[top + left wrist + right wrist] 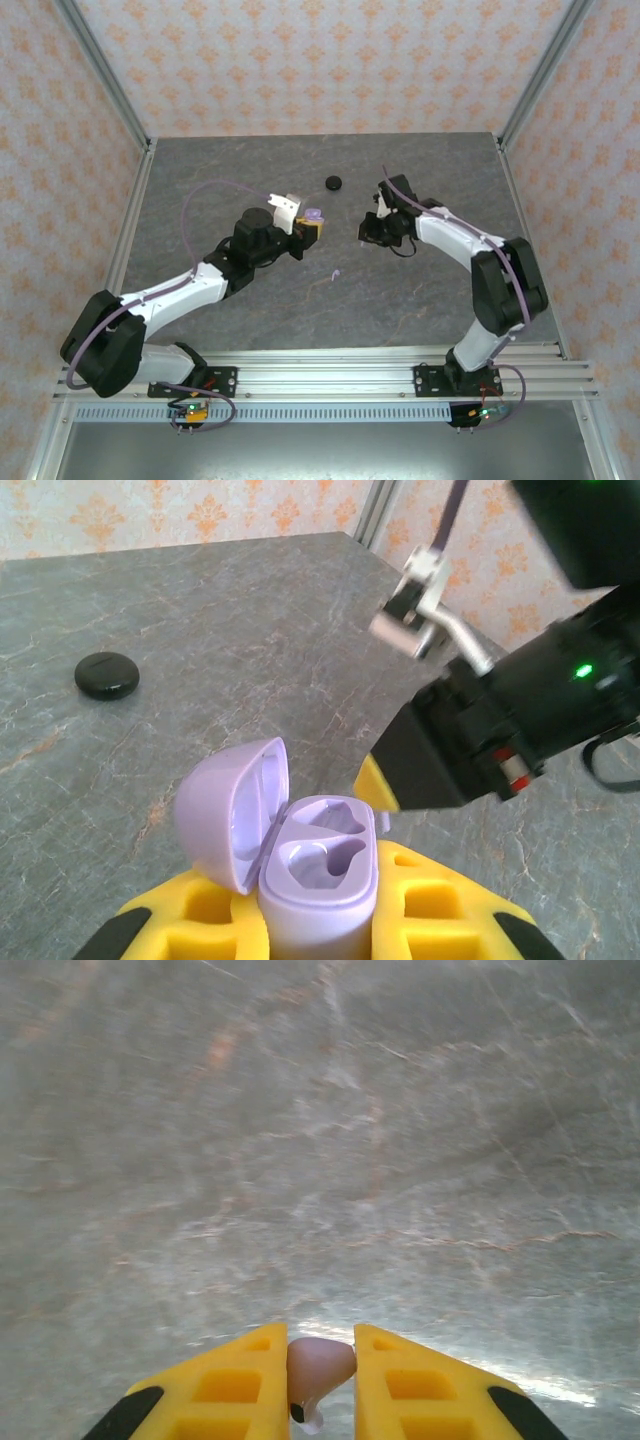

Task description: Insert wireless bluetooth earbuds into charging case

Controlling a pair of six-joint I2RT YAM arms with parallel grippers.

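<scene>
My left gripper (312, 905) is shut on a pale lilac charging case (322, 852), held upright between its yellow fingers with the lid (232, 815) swung open to the left; both wells are empty. From above, this case (314, 215) sits at the left gripper (309, 228) near the table's middle. My right gripper (320, 1338) is shut on a pale lilac earbud (318, 1365), above bare table. The right gripper (366, 234) hangs a short way right of the case, and one of its yellow fingertips (378, 785) hovers just beyond the case. A second lilac earbud (335, 273) lies on the table.
A closed round black case (333, 182) rests further back on the grey stone-pattern table (250, 160); from the left wrist, the black case (107, 675) lies at far left. Patterned walls and metal posts enclose the table.
</scene>
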